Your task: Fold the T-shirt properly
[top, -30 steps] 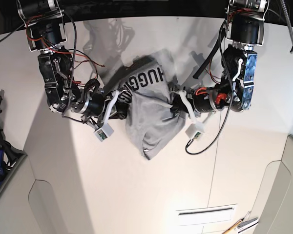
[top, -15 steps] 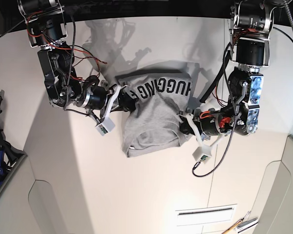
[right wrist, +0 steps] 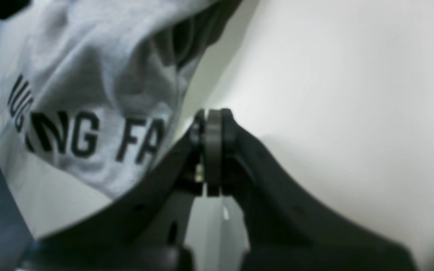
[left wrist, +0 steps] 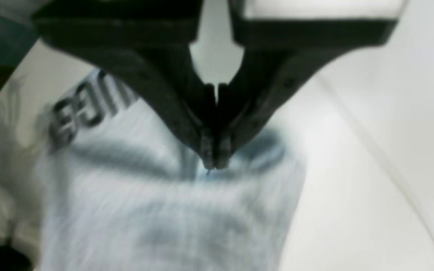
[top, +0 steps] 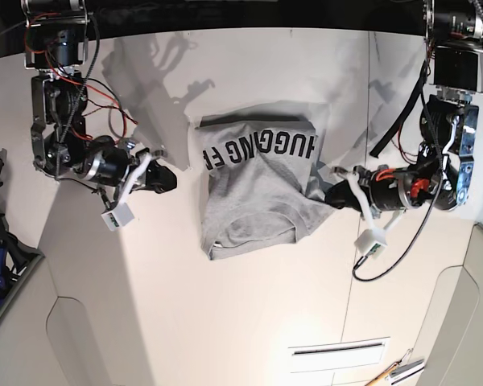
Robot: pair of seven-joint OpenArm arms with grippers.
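T-shirt lies mid-table, lettering up, bare surface on all sides. Left gripper just beside shirt's edge, jaws pressed together, holding nothing. Right gripper apart from shirt, jaws likewise together, empty. Wrist views confirm both closures; left wrist view blurred.

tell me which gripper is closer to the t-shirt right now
Left. The left gripper sits at the T-shirt's edge on the base view's right, seemingly touching the fabric. The right gripper is on the view's left, apart from the shirt with bare table between.
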